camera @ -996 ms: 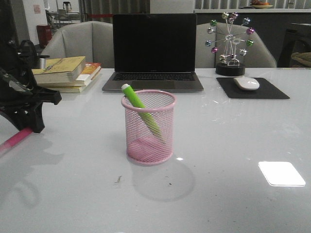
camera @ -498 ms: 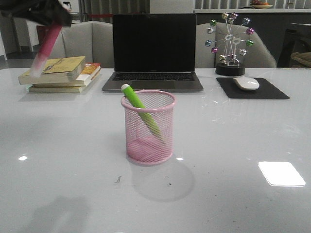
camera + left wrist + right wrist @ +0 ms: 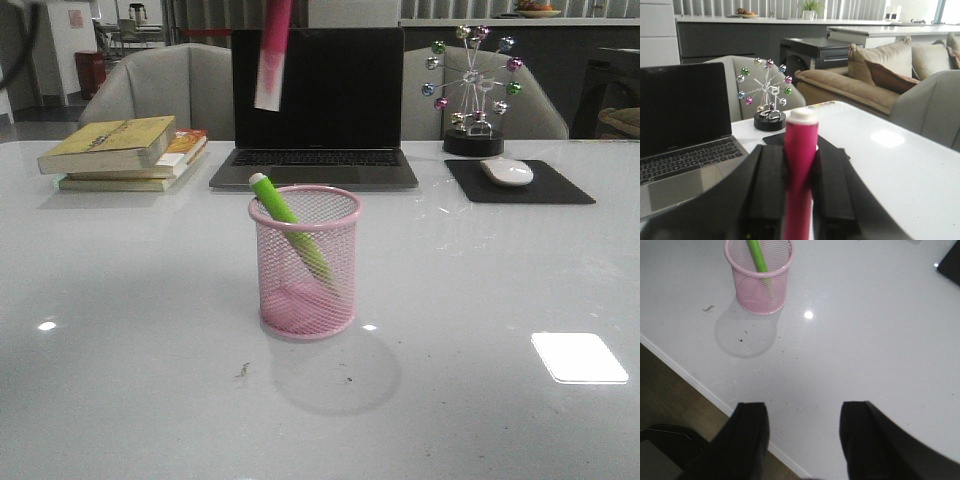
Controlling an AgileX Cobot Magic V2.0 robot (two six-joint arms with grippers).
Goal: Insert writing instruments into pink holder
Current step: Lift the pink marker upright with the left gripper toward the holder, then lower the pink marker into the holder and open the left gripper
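Observation:
The pink holder point(image 3: 306, 300) stands mid-table with the lime green marker point(image 3: 283, 212) leaning inside it, whitish end up over the left of the rim. The magenta marker point(image 3: 273, 45) hangs near-vertical from the top edge of the front view, whitish end down, above the holder and a little to its left. My left gripper point(image 3: 801, 150) is shut on the magenta marker point(image 3: 801, 135); it is above the front view's frame. My right gripper point(image 3: 802, 412) is open and empty over the table's near edge, well short of the holder point(image 3: 762, 295) and the green marker point(image 3: 757, 254).
Behind the holder sits an open laptop point(image 3: 318, 100). A stack of books point(image 3: 125, 150) lies at the back left. A ball-wheel ornament point(image 3: 473, 90) and a mouse point(image 3: 508, 171) on a black mat point(image 3: 560, 188) are at the back right. The table edge point(image 3: 690, 377) runs below my right gripper.
My left gripper has lifted the magenta marker off the table at the left and carried it up and to the right. The gripper has left the front view; the marker now hangs above the holder.

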